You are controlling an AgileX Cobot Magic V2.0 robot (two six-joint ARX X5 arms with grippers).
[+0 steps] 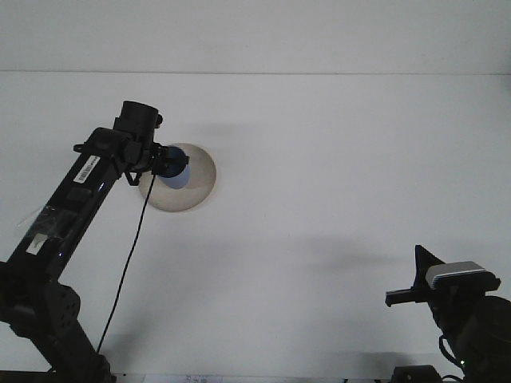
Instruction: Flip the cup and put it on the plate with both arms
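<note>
Now the left pincer holds the blue cup over the plate.
Small and probably light and rigid, the cup suits a firm rim-and-wall grip; the right pincer sits well apart, its opening unclear.

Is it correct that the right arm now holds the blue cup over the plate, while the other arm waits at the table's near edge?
Not quite: it is the left arm, not the right. The front view shows the left claw holding the blue cup over the plate, while the right claw waits at the table's near edge.
</note>
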